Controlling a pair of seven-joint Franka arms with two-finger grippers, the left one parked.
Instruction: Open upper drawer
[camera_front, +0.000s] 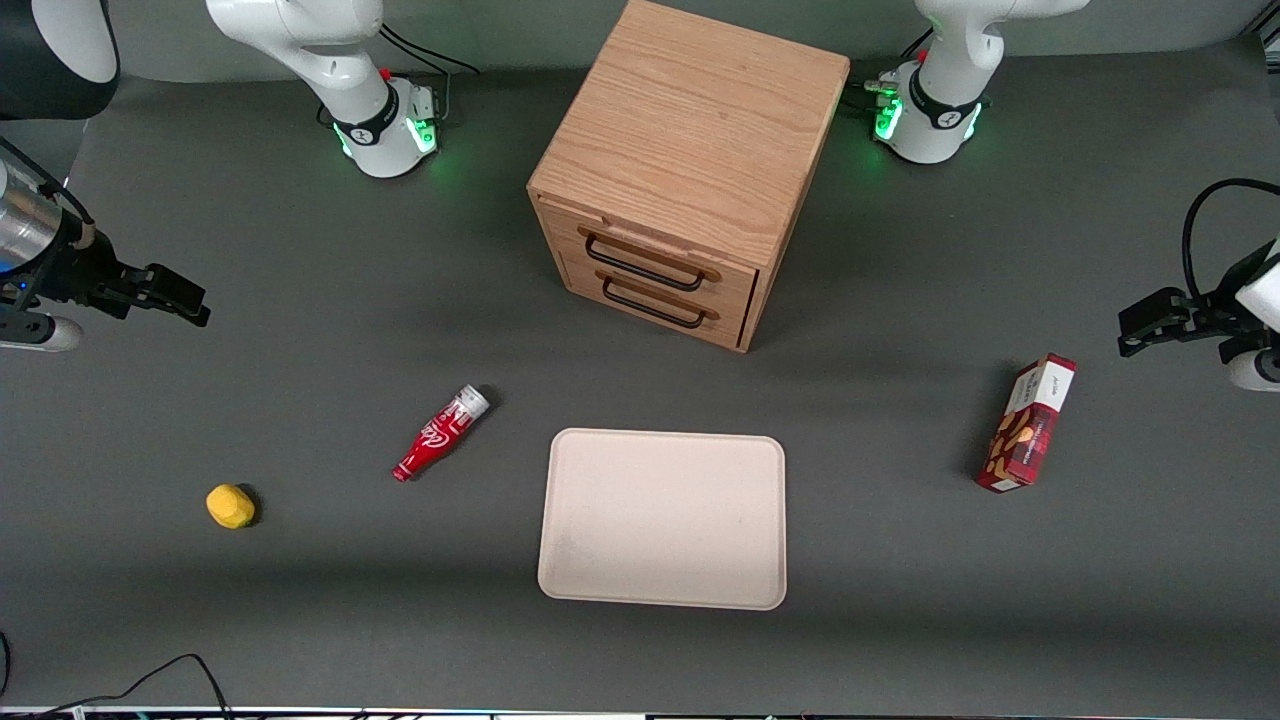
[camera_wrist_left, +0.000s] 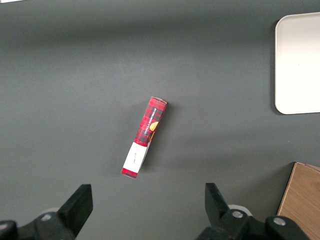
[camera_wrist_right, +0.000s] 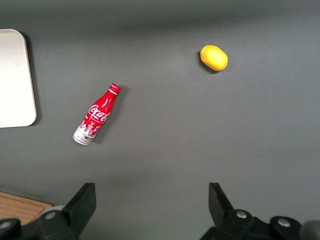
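The right arm's black 2-finger end effector (camera_front: 185, 300) hangs above the dark grey tabletop (camera_front: 330, 610) at the working arm's end, near that edge. Its fingers (camera_wrist_right: 82, 205) are spread wide apart, released, holding nothing and touching nothing; bare tabletop shows between them in the right wrist view.

The upper drawer (camera_front: 650, 258), a light oak front with a long black wire handle, sits closed in the light oak wooden cabinet (camera_front: 690, 140), directly above its twin lower drawer (camera_front: 655, 303). The cabinet stands mid-tabletop near the edge where the arm bases are mounted, well apart from the end effector.

Nearer the front camera lie a red cola bottle with a silver base (camera_front: 440, 434) on its side and a small yellow lemon-shaped object (camera_front: 230, 506), both toward the working arm's end. A pale cream rectangular tray (camera_front: 662, 590) rests near the middle of the camera-side edge, in front of the drawers. A red snack box (camera_front: 1027, 424) lies toward the parked arm's end.
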